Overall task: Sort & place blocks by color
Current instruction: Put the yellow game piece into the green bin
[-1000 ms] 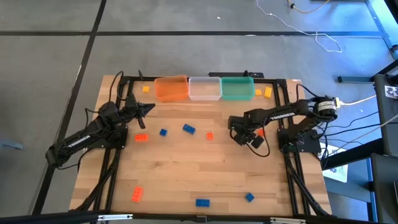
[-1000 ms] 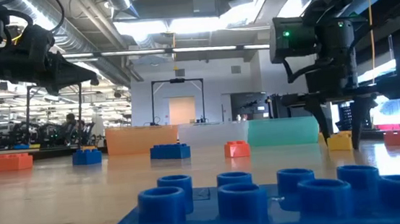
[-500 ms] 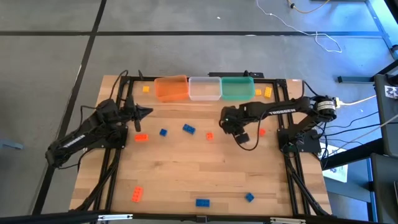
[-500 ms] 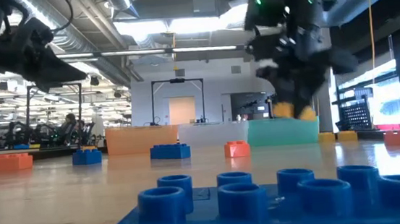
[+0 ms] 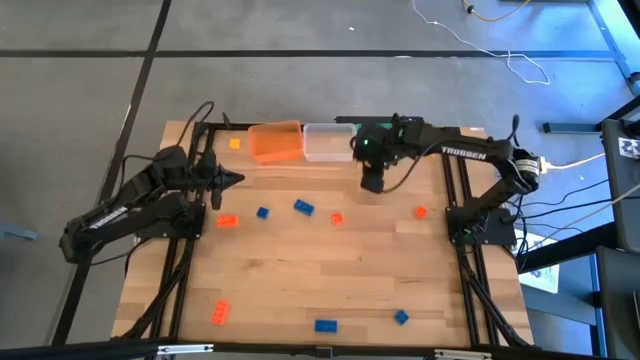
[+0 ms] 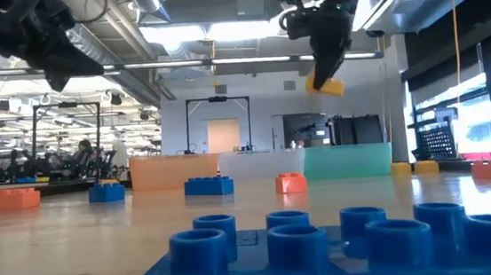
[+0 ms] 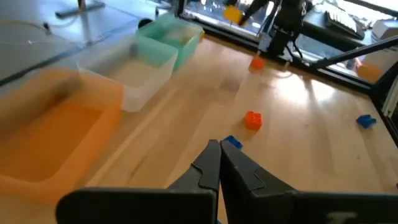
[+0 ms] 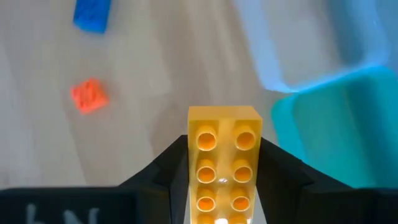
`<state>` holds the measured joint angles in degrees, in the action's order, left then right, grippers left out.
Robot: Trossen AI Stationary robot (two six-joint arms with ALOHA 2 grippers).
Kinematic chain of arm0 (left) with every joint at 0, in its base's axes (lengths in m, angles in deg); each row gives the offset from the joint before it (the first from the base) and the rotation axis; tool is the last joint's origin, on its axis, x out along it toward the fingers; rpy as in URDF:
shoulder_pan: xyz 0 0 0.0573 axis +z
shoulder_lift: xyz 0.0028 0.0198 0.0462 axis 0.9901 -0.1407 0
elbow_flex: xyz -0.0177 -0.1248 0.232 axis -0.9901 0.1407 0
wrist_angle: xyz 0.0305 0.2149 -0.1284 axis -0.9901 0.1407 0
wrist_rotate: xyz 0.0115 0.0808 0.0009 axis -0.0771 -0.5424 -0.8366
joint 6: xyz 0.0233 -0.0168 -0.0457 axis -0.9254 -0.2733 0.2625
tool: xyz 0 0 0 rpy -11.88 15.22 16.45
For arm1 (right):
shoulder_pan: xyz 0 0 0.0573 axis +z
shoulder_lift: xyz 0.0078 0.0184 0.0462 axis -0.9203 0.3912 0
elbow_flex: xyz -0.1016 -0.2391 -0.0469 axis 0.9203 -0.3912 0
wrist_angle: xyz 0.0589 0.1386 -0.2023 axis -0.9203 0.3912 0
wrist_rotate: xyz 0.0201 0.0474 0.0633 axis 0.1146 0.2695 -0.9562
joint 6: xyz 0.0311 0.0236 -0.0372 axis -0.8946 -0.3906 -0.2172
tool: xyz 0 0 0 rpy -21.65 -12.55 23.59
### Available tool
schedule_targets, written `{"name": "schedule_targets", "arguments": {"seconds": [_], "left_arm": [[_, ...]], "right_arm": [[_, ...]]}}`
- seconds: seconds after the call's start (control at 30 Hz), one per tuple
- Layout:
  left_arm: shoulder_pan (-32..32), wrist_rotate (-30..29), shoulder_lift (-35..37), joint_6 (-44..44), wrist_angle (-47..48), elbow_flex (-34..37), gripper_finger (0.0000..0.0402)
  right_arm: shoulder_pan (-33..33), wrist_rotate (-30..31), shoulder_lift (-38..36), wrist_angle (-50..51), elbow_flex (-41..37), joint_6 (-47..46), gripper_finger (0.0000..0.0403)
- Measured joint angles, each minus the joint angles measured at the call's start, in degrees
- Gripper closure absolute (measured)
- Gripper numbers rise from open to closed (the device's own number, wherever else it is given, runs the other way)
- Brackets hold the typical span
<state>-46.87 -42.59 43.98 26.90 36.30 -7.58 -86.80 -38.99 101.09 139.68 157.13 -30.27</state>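
Note:
My right gripper (image 6: 322,70) is shut on a yellow brick (image 8: 224,155), high above the table and just in front of the green tub (image 8: 336,118) and the clear tub (image 5: 328,142). In the high view it (image 5: 372,182) is near the table's far edge. My left gripper (image 7: 219,163) is shut and empty, raised over the table's left part (image 5: 232,178), near the orange tub (image 5: 274,141). Orange bricks (image 5: 227,220) (image 5: 337,217) (image 5: 420,211) and blue bricks (image 5: 303,207) (image 5: 262,212) lie flat on the table. My right gripper pinches the yellow brick's two long sides (image 8: 194,163) between its two fingers, with the brick lying along the fingers and its studs toward the wrist camera. The fingers point down at a slant. The brick's free end (image 6: 327,86) sticks out below the fingertips, tilted, lifted clear of the table.
More bricks lie near the front edge: an orange one (image 5: 220,311) and blue ones (image 5: 325,325) (image 5: 400,317). A small yellow brick (image 5: 235,143) lies left of the orange tub. The three tubs stand in a row at the far edge. Black frame rails run along the table's sides.
My right gripper has taken hold of the yellow brick on the table's right part, lifted it clear and carried it up and toward the far edge, to just in front of the green and clear tubs. My left gripper has risen a little.

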Motion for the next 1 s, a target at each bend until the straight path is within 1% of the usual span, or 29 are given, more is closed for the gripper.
{"name": "schedule_targets", "arguments": {"seconds": [0.17,0.27,0.33,0.5,0.63,0.83,1.0], "left_arm": [[0.00,0.40,-9.32,0.00,2.19,-5.39,0.0401],[0.00,0.42,-15.34,0.04,4.61,-8.94,0.0401],[-0.12,0.42,-19.11,0.07,6.04,-11.05,0.0401],[-1.32,0.21,-26.46,1.93,6.15,-16.01,0.0401],[-1.93,-0.77,-29.64,2.04,6.21,-19.19,0.0401],[-2.25,-3.50,-31.00,2.16,5.82,-21.43,0.0401],[-2.25,-4.56,-31.00,3.06,5.75,-21.46,0.0401]], "right_arm": [[-5.43,-0.10,-0.02,0.34,1.42,-9.73,0.0263],[-9.04,0.12,0.30,0.72,1.42,-14.42,0.0263],[-11.63,0.33,1.12,0.66,1.42,-16.00,0.0263],[-18.41,0.37,5.33,0.35,1.42,-15.67,0.0263],[-22.62,0.50,10.47,0.05,1.42,-11.35,0.0263],[-25.30,0.34,17.56,-0.53,1.40,-5.53,0.0263],[-25.73,0.30,20.63,-1.29,1.40,-2.38,0.0263]]}}
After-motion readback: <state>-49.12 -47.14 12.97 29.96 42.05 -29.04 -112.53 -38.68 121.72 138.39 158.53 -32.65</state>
